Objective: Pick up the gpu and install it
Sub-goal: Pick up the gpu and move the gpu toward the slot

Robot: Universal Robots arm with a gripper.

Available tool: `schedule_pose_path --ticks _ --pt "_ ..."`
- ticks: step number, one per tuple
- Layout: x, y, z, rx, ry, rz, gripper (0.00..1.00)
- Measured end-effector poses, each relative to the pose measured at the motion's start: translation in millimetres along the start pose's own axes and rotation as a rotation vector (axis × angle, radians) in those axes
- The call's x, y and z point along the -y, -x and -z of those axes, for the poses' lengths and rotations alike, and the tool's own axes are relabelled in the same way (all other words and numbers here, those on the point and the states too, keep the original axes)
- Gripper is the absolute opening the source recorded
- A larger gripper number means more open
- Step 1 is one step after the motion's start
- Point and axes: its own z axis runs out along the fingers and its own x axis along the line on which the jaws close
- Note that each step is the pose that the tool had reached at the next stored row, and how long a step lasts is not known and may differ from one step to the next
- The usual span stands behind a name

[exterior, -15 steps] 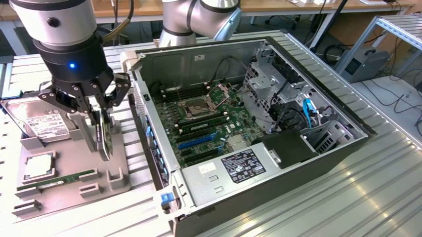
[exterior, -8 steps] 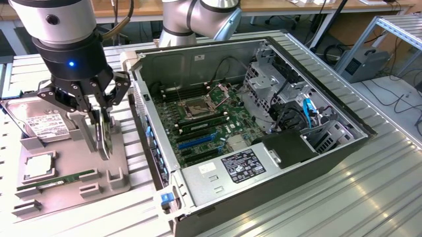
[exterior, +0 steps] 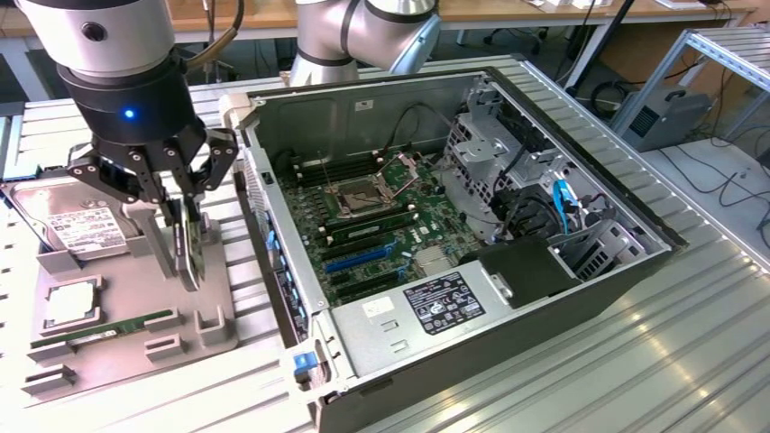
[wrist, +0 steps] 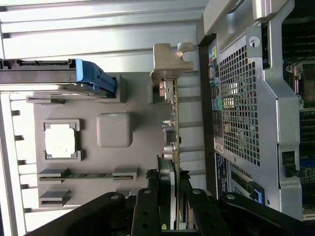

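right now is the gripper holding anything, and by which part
The gripper clamps the gpu across its flat faces at the upper edge, away from the bracket.

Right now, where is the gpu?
The gpu hangs on edge above the grey holder tray at the exterior view's left, gripped by the claw, between the hard drive and the open computer case.

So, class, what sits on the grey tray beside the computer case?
A hard drive, a processor chip and a memory stick. The gripper holds a graphics card upright on edge above the tray. The tray behind the gripper is partly hidden.
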Motion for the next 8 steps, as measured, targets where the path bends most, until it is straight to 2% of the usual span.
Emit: schedule_pose_path --ticks 8 --pt "0.0 0.0 2.7 -0.0001 0.0000 0.000 0.27"
